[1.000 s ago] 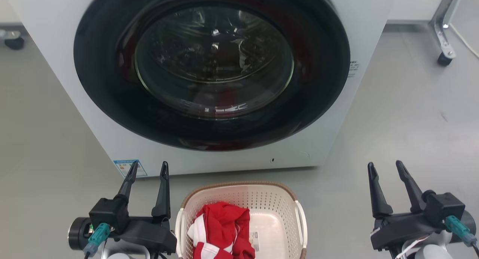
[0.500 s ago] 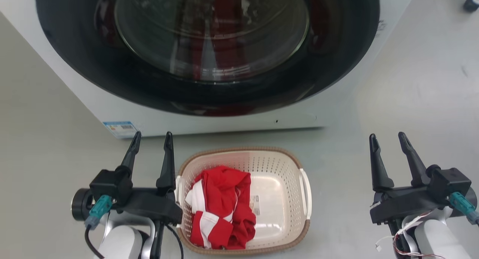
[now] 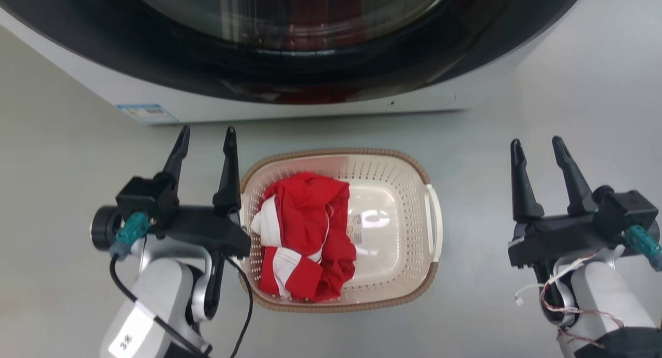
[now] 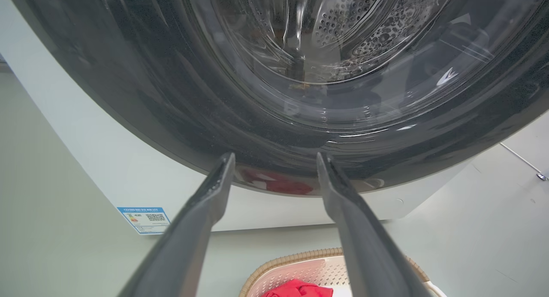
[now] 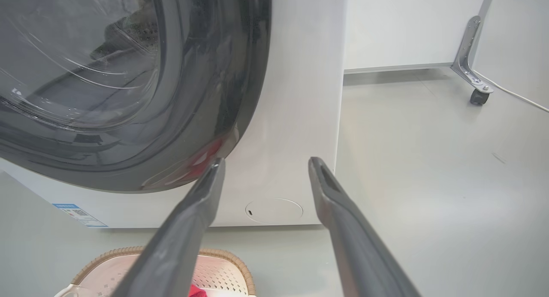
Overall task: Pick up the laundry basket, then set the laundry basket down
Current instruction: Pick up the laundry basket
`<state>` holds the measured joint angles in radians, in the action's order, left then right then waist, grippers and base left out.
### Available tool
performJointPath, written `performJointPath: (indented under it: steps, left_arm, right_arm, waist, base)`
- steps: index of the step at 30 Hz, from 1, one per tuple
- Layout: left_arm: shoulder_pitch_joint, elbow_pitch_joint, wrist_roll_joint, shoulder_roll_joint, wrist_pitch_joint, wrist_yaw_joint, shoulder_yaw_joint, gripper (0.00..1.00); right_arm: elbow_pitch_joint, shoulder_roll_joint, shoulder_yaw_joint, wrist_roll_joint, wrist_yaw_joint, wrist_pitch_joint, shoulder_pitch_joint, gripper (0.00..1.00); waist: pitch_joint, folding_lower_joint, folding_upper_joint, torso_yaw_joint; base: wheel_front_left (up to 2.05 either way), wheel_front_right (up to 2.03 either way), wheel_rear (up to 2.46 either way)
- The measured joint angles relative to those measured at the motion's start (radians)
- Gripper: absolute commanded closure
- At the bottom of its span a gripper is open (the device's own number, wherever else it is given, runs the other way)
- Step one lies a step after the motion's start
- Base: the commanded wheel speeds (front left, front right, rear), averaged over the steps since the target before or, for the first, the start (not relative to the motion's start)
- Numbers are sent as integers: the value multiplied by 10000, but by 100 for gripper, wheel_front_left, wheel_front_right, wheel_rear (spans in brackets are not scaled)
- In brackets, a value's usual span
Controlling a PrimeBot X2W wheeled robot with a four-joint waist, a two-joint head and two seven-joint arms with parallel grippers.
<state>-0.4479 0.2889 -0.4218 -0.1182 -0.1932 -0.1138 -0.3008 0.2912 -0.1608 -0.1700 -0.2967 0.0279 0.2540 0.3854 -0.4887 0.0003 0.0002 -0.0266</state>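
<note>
Flanking the centre-frame laundry basket (image 3: pixel 403 203), left gripper (image 3: pixel 206 132) and right gripper (image 3: pixel 536 141) hover spread and empty, likely readying a two-sided lift

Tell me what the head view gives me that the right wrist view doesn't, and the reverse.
Head view: the whole laundry basket with a red-and-white garment inside, and the left gripper open by its left rim. Right wrist view: the washer's round access cover and a wheeled metal leg. Both: the right gripper, open, the washer's dark door, its blue sticker, and the basket's brown rim.
</note>
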Motion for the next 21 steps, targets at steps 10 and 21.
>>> performJointPath:
  steps: [10, 21]
  left_arm:
    - [-1406, 1072, -180, 180, 311, 184, 50, 0]
    - [-1879, 2683, -339, 433, 334, 449, -10, 0]
  right_arm:
    - [474, 171, -140, 109, 167, 25, 1296, 0]
    - [1672, 422, -401, 205, 267, 25, 1654, 0]
  waist:
    - [-1480, 0, 0, -81]
    - [-2712, -1, 0, -135]
  base:
    - [0, 0, 0]
    - [0, 0, 0]
